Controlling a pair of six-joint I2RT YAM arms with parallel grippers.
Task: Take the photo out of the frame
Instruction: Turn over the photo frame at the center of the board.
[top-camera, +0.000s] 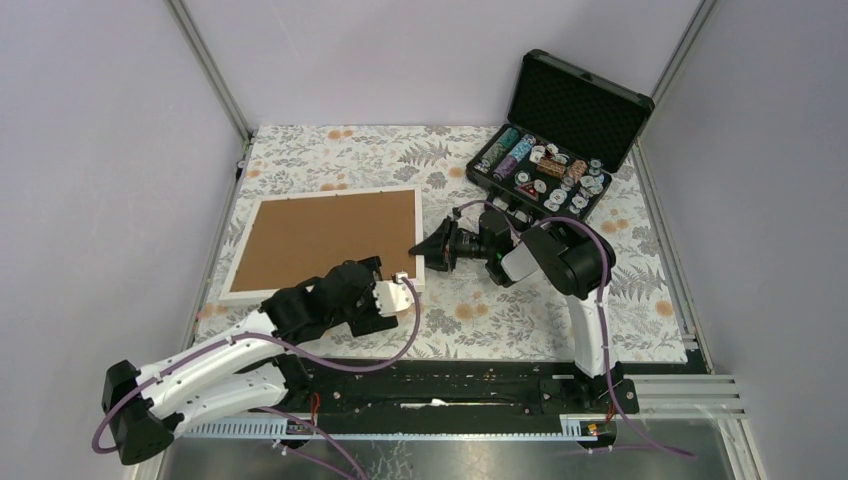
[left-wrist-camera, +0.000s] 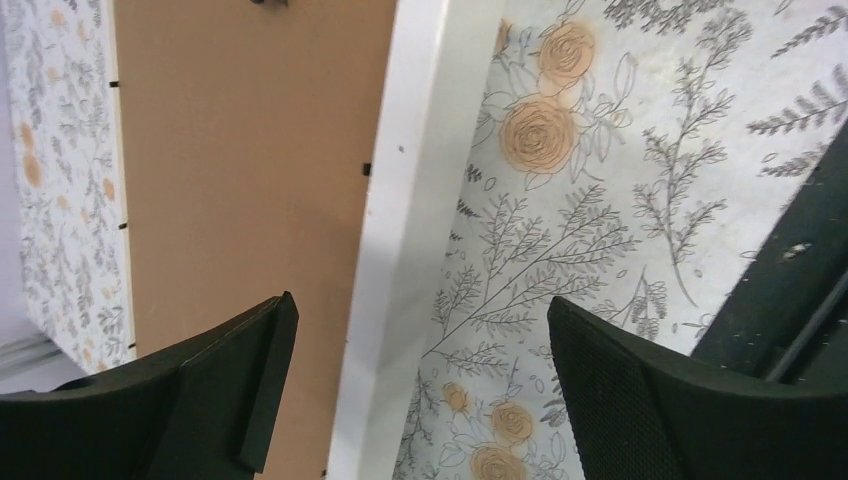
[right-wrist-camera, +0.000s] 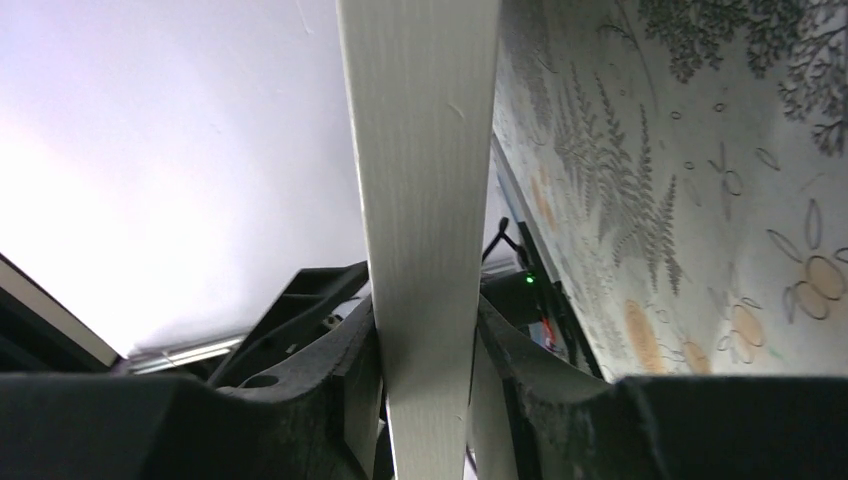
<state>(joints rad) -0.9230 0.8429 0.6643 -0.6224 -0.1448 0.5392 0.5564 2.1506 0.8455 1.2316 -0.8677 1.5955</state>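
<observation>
The frame (top-camera: 330, 235) is held face down above the flowered tablecloth at the left, its brown fibreboard back up and its narrow white border around it. The photo is hidden under the backing. My right gripper (top-camera: 420, 248) is shut on the frame's right edge; in the right wrist view the white edge (right-wrist-camera: 420, 150) runs between the closed fingers (right-wrist-camera: 425, 345). My left gripper (top-camera: 385, 272) is open above the frame's near right corner. In the left wrist view its fingers (left-wrist-camera: 420, 310) straddle the white border (left-wrist-camera: 405, 170), with the brown back (left-wrist-camera: 250, 150) on the left.
An open black case of poker chips (top-camera: 555, 150) stands at the back right, just behind the right arm. Grey enclosure walls close in the table on three sides. A black rail (top-camera: 450, 385) runs along the near edge.
</observation>
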